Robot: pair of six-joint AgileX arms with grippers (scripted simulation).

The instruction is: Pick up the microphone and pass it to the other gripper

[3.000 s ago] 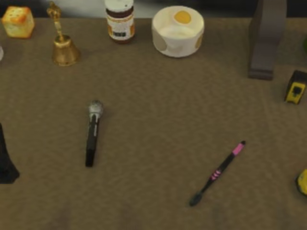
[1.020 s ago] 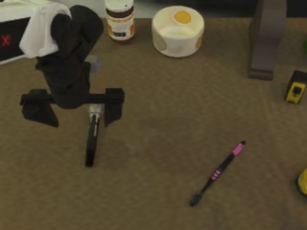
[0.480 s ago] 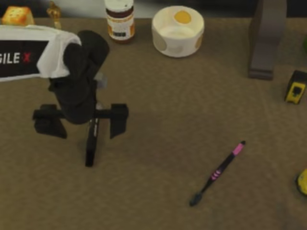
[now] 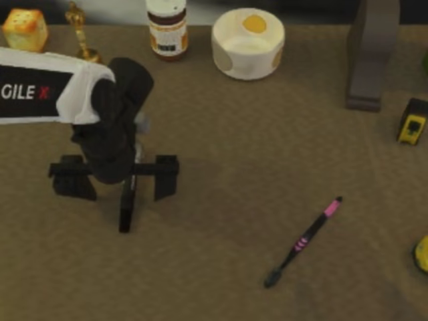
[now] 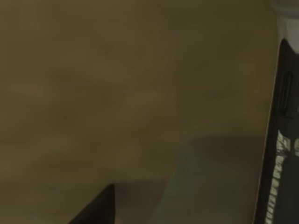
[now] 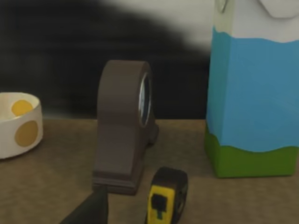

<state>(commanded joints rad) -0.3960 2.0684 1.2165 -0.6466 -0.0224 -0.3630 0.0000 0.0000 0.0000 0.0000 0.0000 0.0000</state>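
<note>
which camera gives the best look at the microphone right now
The top view: the microphone's handle lies in sight below the left gripper. The left wrist view shows only a strip of it; the right wrist view shows none.

A brown table [image 4: 221, 134] carries the microphone [image 4: 125, 207] between the left claw's [image 4: 115, 178] spread fingers. A toothbrush [image 4: 302, 242] lies well to its right; jar [image 4: 167, 28], bowl [image 4: 248, 43], bell [image 4: 81, 32] and clock [image 4: 372, 53] stand beyond it.
</note>
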